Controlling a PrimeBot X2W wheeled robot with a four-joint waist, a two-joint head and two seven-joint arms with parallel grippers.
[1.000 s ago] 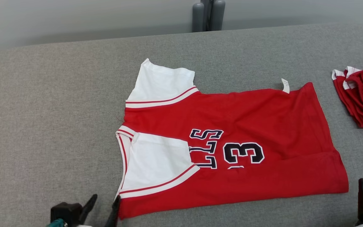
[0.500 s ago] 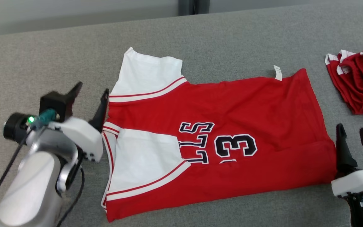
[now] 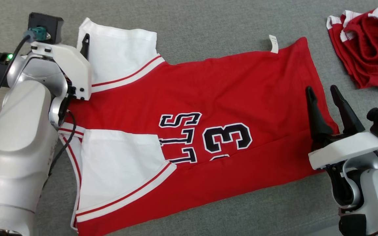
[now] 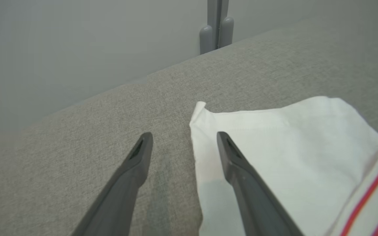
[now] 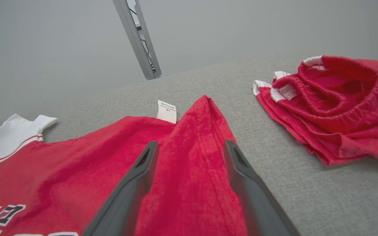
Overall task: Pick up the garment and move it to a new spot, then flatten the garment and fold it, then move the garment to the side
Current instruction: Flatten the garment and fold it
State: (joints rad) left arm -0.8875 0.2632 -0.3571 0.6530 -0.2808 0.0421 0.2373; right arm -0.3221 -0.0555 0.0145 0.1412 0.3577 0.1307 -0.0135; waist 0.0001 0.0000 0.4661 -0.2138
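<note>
The garment (image 3: 215, 91) is a red jersey with white sleeves and a dark "3", lying flat on the grey surface (image 3: 208, 26), its near side folded over. My left gripper (image 4: 184, 135) is open at the far white sleeve (image 4: 274, 141). One of its fingers (image 4: 238, 164) lies over the sleeve's edge and the other over bare grey cloth. My right gripper (image 3: 322, 91) is open over the jersey's red hem (image 5: 195, 157), a finger to either side of the hem's far corner. Neither gripper holds anything.
A crumpled pile of red shorts with white trim (image 3: 369, 42) lies on the surface to the right of the hem (image 5: 333, 108). A grey wall and metal posts (image 4: 216, 29) stand behind the surface's far edge. A white label (image 3: 273, 44) sticks out at the jersey's far edge.
The head camera has tilted down and closer. Both arms have reached forward, the left from the near collar to the far sleeve, the right up to the hem. Both stay open.
</note>
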